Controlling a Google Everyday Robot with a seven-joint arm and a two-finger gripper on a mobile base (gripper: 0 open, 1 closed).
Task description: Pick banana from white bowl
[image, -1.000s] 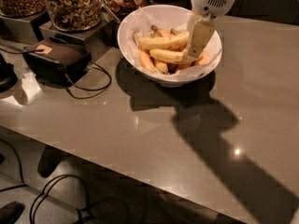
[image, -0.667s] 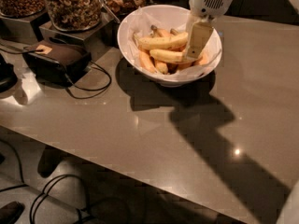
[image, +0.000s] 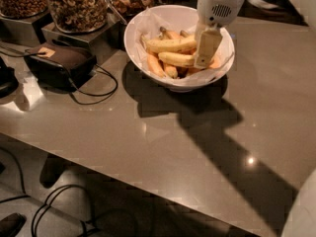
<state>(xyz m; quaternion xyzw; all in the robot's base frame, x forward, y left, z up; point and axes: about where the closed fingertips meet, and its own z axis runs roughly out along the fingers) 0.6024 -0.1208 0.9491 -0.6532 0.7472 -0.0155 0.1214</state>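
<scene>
The white bowl (image: 148, 31), lined with crinkled white paper, stands at the back of the table. Two large yellow bananas lie across it: one upper (image: 168, 44) and one lower (image: 174, 59). Smaller orange-tinted bananas (image: 156, 65) lie under and beside them. My gripper (image: 205, 51) hangs down from the white arm over the right side of the bowl, its tip at the right ends of the two large bananas. The bananas' right ends are hidden behind it.
Glass jars of nuts (image: 78, 5) stand on metal bases at the back left. A dark box (image: 61, 63) with a black cable (image: 101, 90) lies left of the bowl. The table's front edge (image: 123, 179) runs diagonally, with cables on the floor below.
The gripper has stayed over the right side of the bowl, with hardly any shift. The bananas have not moved.
</scene>
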